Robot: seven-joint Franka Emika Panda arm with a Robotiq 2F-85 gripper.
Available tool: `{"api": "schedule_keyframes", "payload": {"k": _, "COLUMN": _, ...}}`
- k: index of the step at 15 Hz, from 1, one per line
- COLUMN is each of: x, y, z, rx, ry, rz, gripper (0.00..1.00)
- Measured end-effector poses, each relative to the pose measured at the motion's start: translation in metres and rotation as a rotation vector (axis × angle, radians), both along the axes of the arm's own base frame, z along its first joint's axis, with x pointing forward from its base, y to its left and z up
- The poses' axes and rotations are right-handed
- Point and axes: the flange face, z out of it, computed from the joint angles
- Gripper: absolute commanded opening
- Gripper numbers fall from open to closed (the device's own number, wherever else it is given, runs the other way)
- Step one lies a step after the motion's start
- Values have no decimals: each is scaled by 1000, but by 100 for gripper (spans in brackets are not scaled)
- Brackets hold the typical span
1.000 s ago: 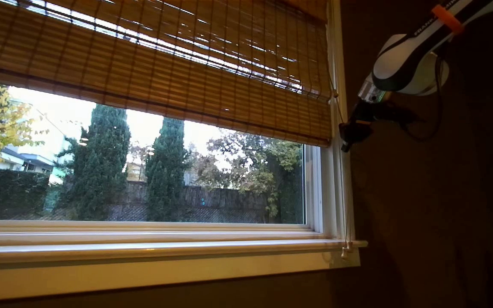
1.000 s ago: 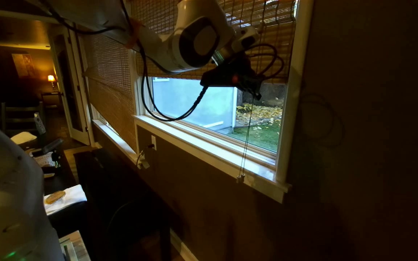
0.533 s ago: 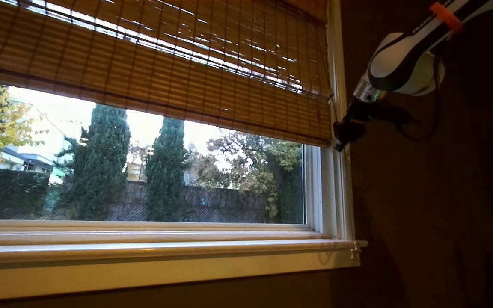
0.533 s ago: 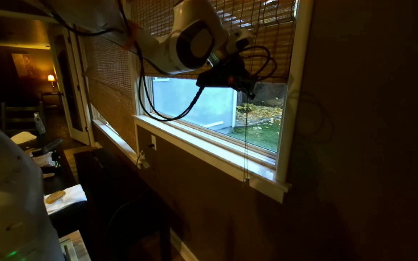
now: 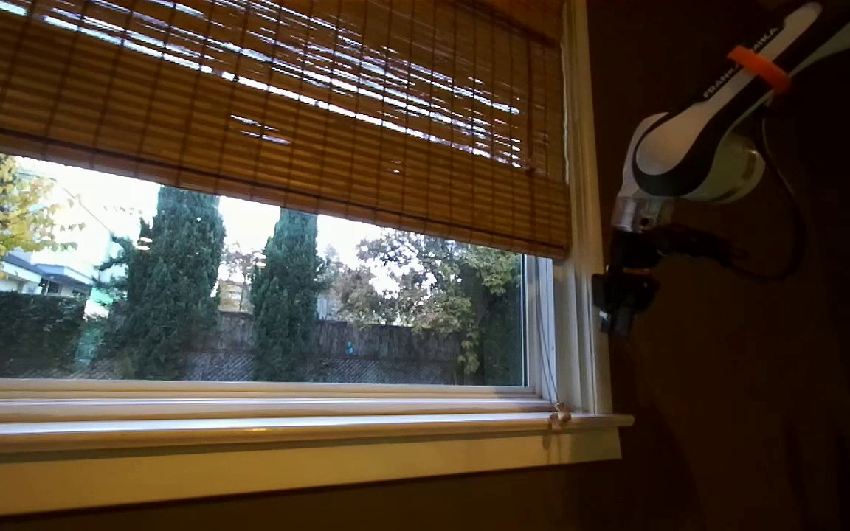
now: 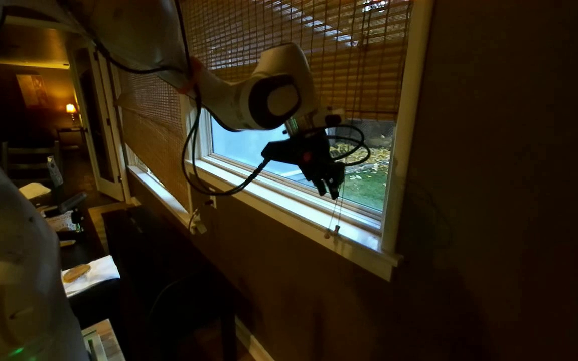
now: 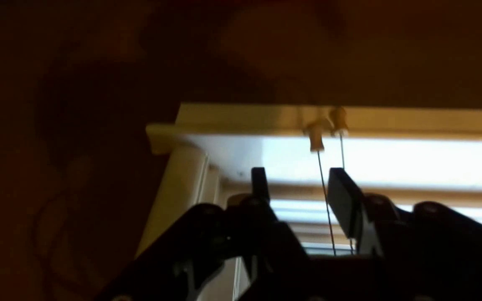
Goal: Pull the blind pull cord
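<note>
Gripper spread, 1 cord poss. btwn jaws.

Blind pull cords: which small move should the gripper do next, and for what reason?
I would probably ease the gripper, jaws open, slightly toward the pull cords. In the wrist view, one shows in the gap between the jaws; the other runs partly behind one jaw. Yet in an exterior view cords and end knobs hang apart from the gripper, so closing now would likely miss.

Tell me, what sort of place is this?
Probably someone's home, though I can't be certain: a bamboo blind hangs partway down, and farther back a small lamp glows warmly near a hung picture.
</note>
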Motion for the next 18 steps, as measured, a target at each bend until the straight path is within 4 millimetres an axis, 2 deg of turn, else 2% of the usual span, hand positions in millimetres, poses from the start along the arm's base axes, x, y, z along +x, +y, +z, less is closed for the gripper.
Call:
{"api": "schedule_keyframes", "payload": {"k": 3, "x": -8, "y": -1, "z": -27, "rx": 10, "ry": 196, "rz": -19, "gripper": 96}}
{"api": "schedule_keyframes", "payload": {"k": 5, "x": -17, "y": 0, "z": -32, "rx": 18, "ry": 324, "rz": -34, "gripper": 100}}
{"api": "schedule_keyframes", "payload": {"k": 7, "x": -27, "y": 5, "z": -28, "rx": 36, "ry": 439, "rz": -44, "gripper": 100}}
{"api": "schedule_keyframes", "payload": {"k": 10, "x": -42, "y": 24, "z": 6, "rx": 78, "ry": 543, "rz": -40, "gripper": 100}}
{"api": "schedule_keyframes", "payload": {"k": 14, "x": -71, "y": 53, "z": 87, "rx": 105, "ry": 545, "rz": -5, "gripper": 100}}
{"api": "schedule_keyframes", "payload": {"k": 15, "x": -76, "y": 56, "z": 100, "rx": 102, "ry": 527, "rz": 2, "gripper": 100}}
{"api": "schedule_keyframes", "payload": {"k": 16, "x": -78, "y": 57, "z": 103, "rx": 101, "ry": 522, "rz": 2, "gripper": 100}}
{"api": "schedule_keyframes", "payload": {"k": 18, "x": -76, "y": 54, "z": 93, "rx": 104, "ry": 538, "rz": -2, "gripper": 100}}
